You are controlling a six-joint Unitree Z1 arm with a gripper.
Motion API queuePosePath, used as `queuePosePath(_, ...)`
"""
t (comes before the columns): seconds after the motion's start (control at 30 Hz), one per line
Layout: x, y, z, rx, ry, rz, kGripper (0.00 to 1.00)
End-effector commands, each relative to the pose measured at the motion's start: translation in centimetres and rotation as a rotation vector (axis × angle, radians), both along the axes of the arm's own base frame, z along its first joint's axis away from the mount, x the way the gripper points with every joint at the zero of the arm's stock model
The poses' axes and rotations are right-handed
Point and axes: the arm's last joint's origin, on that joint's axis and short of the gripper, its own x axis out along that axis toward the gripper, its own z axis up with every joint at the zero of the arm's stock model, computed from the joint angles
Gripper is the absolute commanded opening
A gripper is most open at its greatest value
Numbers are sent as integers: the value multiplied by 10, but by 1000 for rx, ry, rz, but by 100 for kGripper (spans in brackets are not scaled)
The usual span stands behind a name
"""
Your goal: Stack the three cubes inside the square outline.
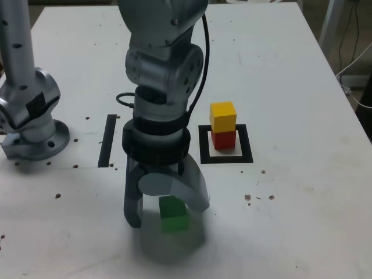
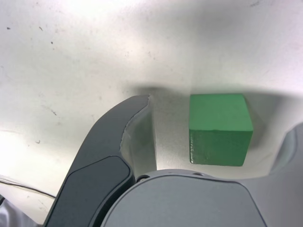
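Note:
The green cube (image 1: 173,214) rests on the white table near its front edge. My gripper (image 1: 167,214) is lowered around it and open, one finger on each side. In the wrist view the green cube (image 2: 220,128) lies between the fingers (image 2: 120,135), with a visible gap to the dark finger, so the gripper (image 2: 218,124) is not touching it on that side. The yellow cube (image 1: 223,115) sits on the red cube (image 1: 223,139), and both stand inside the square outline (image 1: 226,158), toward the exterior view's right and farther back.
A straight black tape strip (image 1: 108,139) lies on the table at the exterior view's left of my arm. A grey arm column and round base (image 1: 29,122) stand at the far left. Small dark specks dot the tabletop (image 1: 302,192).

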Motion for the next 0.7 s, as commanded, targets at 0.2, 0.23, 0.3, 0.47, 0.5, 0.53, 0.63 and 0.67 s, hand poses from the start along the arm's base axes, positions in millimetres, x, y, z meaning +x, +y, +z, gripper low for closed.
queuePosePath(0.2, 5, -4, 6, 14, 21, 5, 52)
queuePosePath(0.23, 6, -4, 5, 15, 21, 4, 52)
queuePosePath(0.3, 7, -5, 1, 15, 21, 1, 52)
queuePosePath(0.47, 10, -9, -6, 14, 9, -11, 52)
queuePosePath(0.5, 10, -11, -8, 14, 5, -13, 52)
queuePosePath(0.53, 11, -12, -10, 14, 4, -15, 52)
queuePosePath(0.63, 13, -14, -15, 15, -1, -20, 52)
queuePosePath(0.67, 14, -15, -16, 16, -4, -22, 52)
